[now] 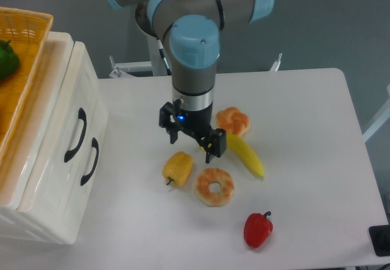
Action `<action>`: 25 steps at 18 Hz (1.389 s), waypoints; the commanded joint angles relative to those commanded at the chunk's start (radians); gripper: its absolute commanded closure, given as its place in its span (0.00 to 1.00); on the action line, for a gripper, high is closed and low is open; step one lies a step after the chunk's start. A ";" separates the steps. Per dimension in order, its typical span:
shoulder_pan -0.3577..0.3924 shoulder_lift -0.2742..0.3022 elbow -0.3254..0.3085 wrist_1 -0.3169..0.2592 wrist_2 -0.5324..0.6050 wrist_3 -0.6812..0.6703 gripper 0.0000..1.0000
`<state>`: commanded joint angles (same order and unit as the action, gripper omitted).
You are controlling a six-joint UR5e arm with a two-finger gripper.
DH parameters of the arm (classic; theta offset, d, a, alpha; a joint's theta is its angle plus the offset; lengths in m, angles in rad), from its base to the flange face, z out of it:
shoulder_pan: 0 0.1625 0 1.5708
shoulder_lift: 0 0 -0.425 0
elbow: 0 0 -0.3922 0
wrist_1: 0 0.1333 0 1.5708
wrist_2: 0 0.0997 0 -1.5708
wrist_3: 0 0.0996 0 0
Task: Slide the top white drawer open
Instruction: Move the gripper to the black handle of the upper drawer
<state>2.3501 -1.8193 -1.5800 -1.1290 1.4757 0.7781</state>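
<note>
The top white drawer [64, 122] sits at the left in a cream cabinet, its curved black handle [76, 135] facing the table. It looks pushed in, flush with the lower drawer, whose handle [90, 160] lies just beside it. My gripper [191, 143] hangs over the middle of the table, well to the right of the cabinet and pointing down. It is open with nothing between its fingers. It hovers well above a yellow pepper [177, 167] and the end of a banana [244, 154].
An orange wicker basket [27, 50] holding a green pepper [6, 58] rests on the cabinet top. On the table lie a glazed doughnut [214, 186], a small pastry [233, 120] and a red pepper [258, 228]. The arm's base [170, 44] stands at the table's back edge.
</note>
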 joint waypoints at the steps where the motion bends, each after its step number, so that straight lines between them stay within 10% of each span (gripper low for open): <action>1: -0.005 -0.005 0.000 0.000 0.000 -0.035 0.00; 25: -0.120 -0.028 0.026 -0.113 -0.031 -0.470 0.00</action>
<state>2.2305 -1.8469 -1.5539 -1.2425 1.4450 0.3083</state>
